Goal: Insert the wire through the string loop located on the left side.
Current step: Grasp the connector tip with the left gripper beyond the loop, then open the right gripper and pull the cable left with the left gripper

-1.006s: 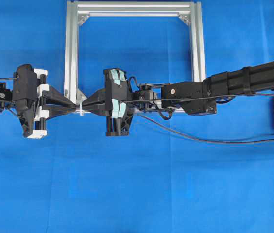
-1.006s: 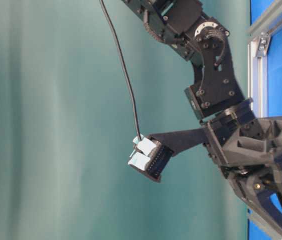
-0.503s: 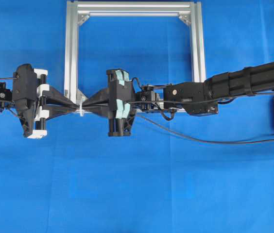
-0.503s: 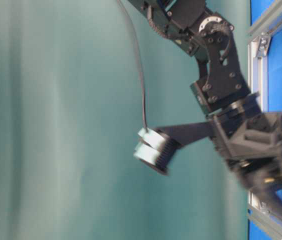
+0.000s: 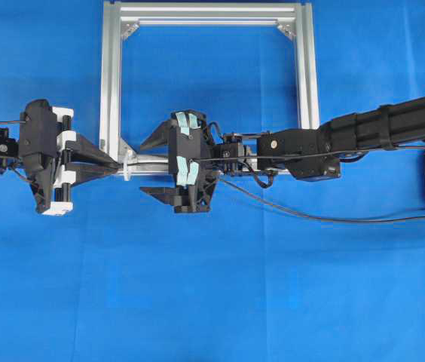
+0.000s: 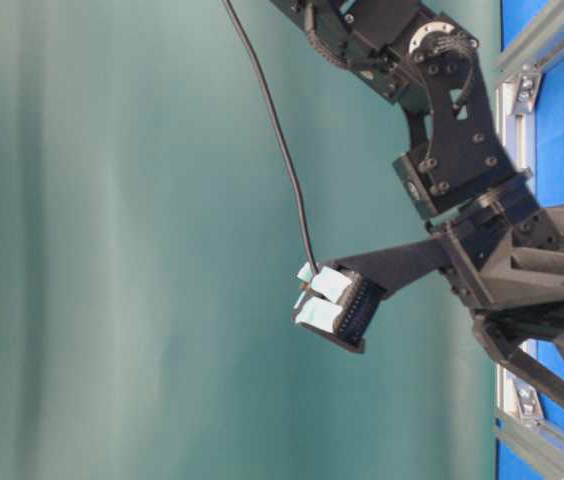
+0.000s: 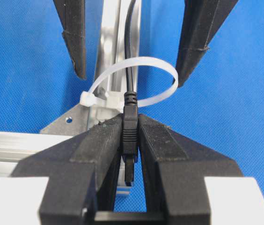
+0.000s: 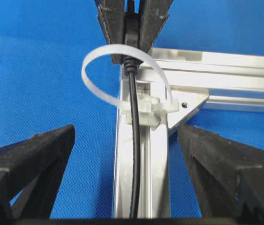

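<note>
Blue counter (image 5: 212,302): left hand (image 7: 131,140) clamps the wire (image 7: 130,126) plug, threaded through the string loop (image 7: 136,79). Right hand (image 5: 160,166) stands apart. A weak grip could let the plug slip back out.

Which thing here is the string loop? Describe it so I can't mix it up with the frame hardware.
Find the silver square frame on the blue cloth, then its bottom-left corner, between the two grippers. The string loop is the thin white strap arching off that corner, with the wire passing through it. Unlike the flat metal corner brackets, it is white and curved.
</note>
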{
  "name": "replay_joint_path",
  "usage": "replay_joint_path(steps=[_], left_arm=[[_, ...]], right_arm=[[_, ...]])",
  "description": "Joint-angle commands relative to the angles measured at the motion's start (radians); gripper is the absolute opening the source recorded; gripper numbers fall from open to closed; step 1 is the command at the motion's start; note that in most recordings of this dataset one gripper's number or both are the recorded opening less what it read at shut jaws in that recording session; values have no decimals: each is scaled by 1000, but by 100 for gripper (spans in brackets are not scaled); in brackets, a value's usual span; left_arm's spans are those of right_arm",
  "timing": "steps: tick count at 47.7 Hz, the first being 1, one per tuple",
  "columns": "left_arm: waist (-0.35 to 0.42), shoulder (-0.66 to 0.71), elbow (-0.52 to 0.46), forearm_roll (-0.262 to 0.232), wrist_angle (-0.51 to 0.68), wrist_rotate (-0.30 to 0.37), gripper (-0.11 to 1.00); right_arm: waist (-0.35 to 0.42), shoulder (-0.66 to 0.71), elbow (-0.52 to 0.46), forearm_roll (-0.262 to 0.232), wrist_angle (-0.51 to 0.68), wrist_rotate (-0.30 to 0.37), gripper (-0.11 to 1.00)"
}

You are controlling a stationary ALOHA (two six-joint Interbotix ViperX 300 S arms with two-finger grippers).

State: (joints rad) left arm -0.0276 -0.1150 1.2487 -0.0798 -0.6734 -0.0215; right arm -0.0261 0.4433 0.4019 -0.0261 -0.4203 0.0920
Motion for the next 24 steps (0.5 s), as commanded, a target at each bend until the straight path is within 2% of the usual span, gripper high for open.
replay_joint_path(steps=[1,11,24], left_arm=[[0,-12,-6,2,-9,-2,8],[-2,-35,14,2,6,-2,8],[-2,-238,112,2,104,-49,8]], right_arm=[[0,-43,-9,3,-8,2,96],[0,-43,-9,3,-9,2,96],[2,-43,-9,3,-9,0,96]])
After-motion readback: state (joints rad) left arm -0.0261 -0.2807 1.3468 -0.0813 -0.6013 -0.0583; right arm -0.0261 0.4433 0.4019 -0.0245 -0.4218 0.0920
